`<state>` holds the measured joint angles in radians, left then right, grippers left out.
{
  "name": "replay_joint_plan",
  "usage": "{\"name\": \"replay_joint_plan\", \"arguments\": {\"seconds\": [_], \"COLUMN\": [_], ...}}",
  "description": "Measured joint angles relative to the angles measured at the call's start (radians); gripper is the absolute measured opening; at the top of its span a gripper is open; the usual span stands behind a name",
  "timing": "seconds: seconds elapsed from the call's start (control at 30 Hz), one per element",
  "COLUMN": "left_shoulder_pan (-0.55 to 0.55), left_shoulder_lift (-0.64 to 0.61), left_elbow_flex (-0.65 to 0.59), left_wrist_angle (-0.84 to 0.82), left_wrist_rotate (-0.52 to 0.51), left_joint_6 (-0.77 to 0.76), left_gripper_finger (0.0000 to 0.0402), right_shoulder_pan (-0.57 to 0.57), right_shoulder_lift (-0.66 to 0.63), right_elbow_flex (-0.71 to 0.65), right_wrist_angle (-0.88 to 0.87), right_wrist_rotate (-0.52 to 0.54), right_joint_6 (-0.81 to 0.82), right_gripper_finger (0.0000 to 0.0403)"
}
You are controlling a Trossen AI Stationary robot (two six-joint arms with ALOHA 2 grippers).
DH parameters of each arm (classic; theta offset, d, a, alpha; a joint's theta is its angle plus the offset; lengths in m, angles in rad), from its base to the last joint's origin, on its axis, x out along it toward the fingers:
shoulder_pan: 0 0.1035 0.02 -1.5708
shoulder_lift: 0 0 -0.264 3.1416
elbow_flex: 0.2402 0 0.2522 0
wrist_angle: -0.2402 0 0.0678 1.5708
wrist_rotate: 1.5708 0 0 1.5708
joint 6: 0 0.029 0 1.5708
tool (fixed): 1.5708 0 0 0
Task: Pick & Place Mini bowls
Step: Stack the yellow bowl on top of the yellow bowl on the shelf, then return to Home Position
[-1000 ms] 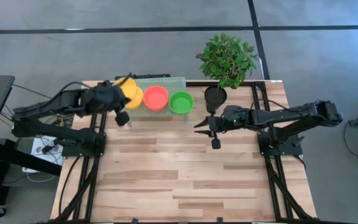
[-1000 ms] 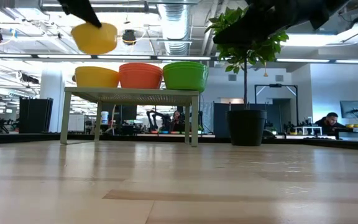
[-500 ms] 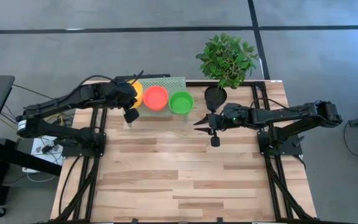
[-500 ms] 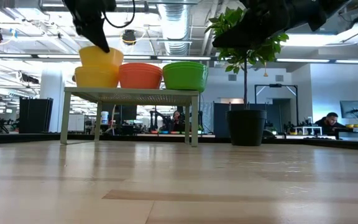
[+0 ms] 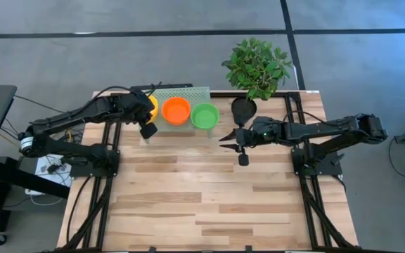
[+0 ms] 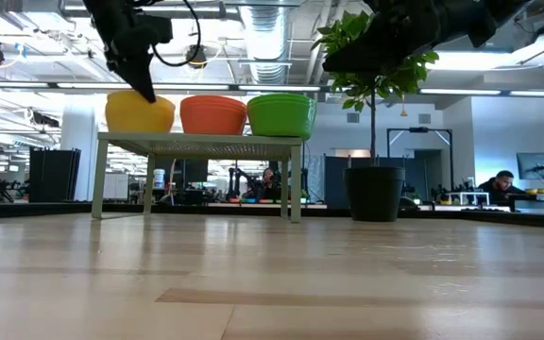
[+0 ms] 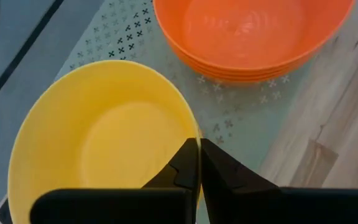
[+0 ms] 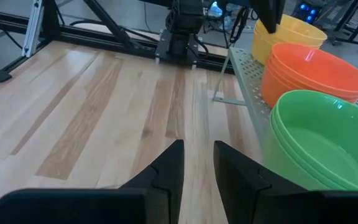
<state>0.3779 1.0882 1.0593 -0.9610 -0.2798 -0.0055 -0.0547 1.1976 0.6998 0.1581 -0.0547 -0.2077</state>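
A bare wooden tabletop (image 5: pixel 209 190) lies nearest. Beyond it, the right gripper (image 5: pixel 225 140) hovers idle, fingers slightly parted and empty. Farther back, on a pale green perforated rack (image 5: pixel 181 93), sit glossy green (image 5: pixel 204 115), orange (image 5: pixel 176 110) and yellow plastic mini bowl stacks (image 6: pixel 140 112). The left gripper (image 7: pixel 199 163) pinches the top yellow bowl's rim, fingers nearly closed. The bowl looks nested, so letting go gently and lifting straight up should avoid dragging it.

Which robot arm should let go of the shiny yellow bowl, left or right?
Left. Its tool is pinched on the rim of the glossy yellow plastic bowl sitting on the pale green perforated rack. The right tool hovers open over bare table, beside the black plant pot.
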Motion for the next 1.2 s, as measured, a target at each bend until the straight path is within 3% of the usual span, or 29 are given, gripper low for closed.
{"name": "replay_joint_plan", "arguments": {"seconds": [0.37, 0.63, 1.2], "left_shoulder_pan": [0.000, -0.013, -0.049], "left_shoulder_lift": [0.000, 0.036, 0.000], "left_elbow_flex": [-0.008, -0.008, -0.008], "left_wrist_angle": [0.051, 0.058, 0.093], "left_wrist_rotate": [0.009, 0.158, 0.071], "left_joint_6": [-0.008, -0.010, 0.028], "left_gripper_finger": [0.0038, 0.0050, 0.0096], "right_shoulder_pan": [0.000, 0.002, 0.002], "right_shoulder_lift": [0.001, 0.001, 0.001], "right_elbow_flex": [0.000, 0.000, 0.000], "right_wrist_angle": [0.000, 0.000, 0.000], "right_wrist_rotate": [0.000, 0.000, 0.000], "right_joint_6": [0.000, -0.001, -0.001], "right_gripper_finger": [0.0082, 0.0082, 0.0082]}}
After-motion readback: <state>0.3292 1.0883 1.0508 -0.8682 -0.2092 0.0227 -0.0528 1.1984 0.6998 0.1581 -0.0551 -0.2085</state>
